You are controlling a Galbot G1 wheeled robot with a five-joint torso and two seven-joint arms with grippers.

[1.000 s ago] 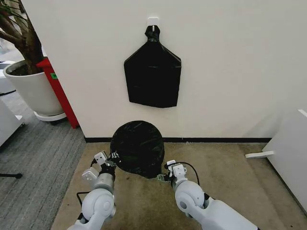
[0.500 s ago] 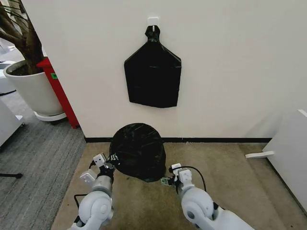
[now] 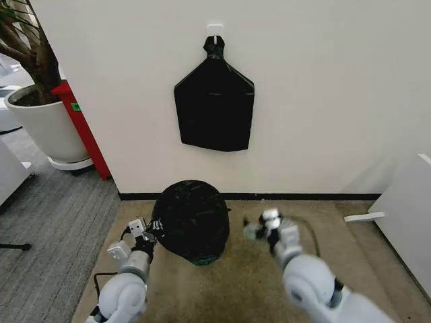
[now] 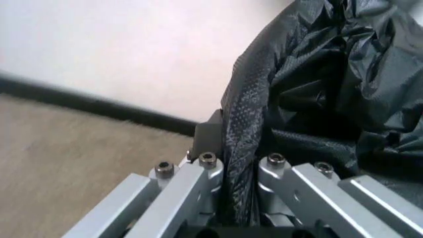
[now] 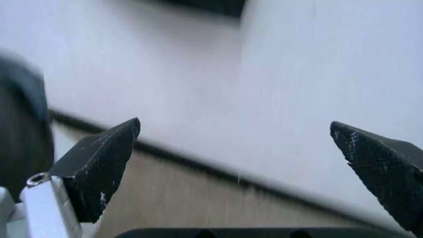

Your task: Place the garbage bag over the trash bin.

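Note:
The glossy black garbage bag (image 3: 192, 217) stands as a rounded dome on the tan floor by the wall, draped over the trash bin, which is hidden beneath it. My left gripper (image 3: 145, 233) sits at the bag's left lower edge, shut on a fold of the plastic; in the left wrist view the crinkled garbage bag (image 4: 317, 99) runs down between the fingers of the left gripper (image 4: 238, 166). My right gripper (image 3: 261, 226) hovers to the right of the bag, apart from it. In its wrist view the right gripper (image 5: 238, 148) is open, with nothing between the pads (image 5: 106, 158).
A flat black bag bundle (image 3: 214, 104) hangs from a wall hook above. A large white plant pot (image 3: 42, 126) and a red panel (image 3: 84, 129) stand at the left. White furniture (image 3: 407, 215) and a white strip (image 3: 363, 217) lie at the right.
My right gripper has moved away from the bag's right edge and swung right and up. The bag has settled lower and the left gripper has stayed at about the same height.

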